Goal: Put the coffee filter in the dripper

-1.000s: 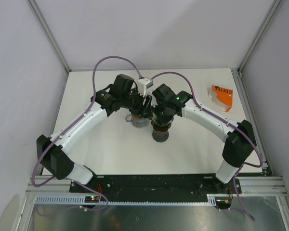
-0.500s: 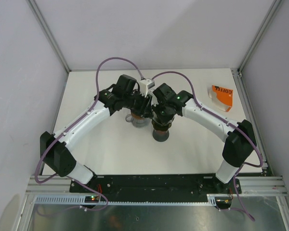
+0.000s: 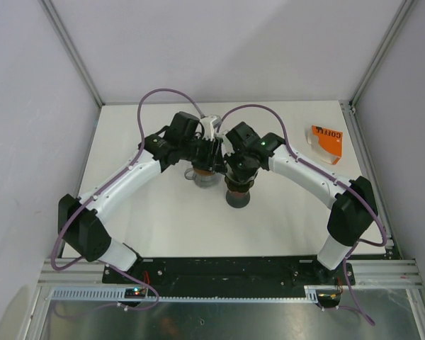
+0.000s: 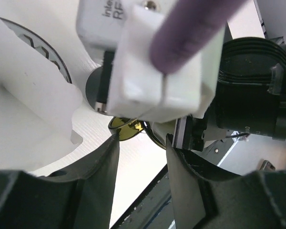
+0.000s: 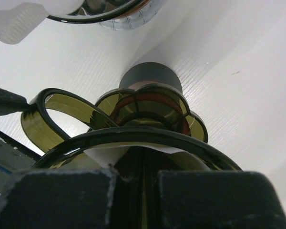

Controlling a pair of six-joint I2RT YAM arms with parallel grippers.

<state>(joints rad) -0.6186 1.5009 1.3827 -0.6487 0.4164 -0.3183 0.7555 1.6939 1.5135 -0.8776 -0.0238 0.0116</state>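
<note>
— Starting nearest, at the right tool (image 5: 143, 155): open or closed?
— Closed tight, no gap between the fingers (image 5: 109, 200). Points down inside the rim of the dripper (image 5: 133, 135), tips against white paper.
— Meaning the coffee filter (image 5: 105, 153)?
— Looks so. Lies inside the dripper, just under the dark rim, showing on both sides of the fingers. Pinched or merely touched, cannot tell.
— And the left tool (image 4: 142, 143)?
— Stands open, fingers apart, nothing between them but bare surface (image 4: 136, 164). Hovers right beside the right wrist's white camera (image 4: 148, 62) and its purple cable (image 4: 190, 33), above the dripper's amber edge.
— Placed where, the dripper?
— Sits about mid-surface on a black base (image 5: 150, 76), amber handle loop (image 5: 43, 119) sticking out to the left in the right wrist view.
— Farther out?
— Just beyond, a glass vessel (image 5: 126, 23) with a shiny rim, near the dripper but not touching so far as can be seen. Well apart, toward the far right corner, an orange coffee pack (image 3: 326, 142) lying flat.
</note>
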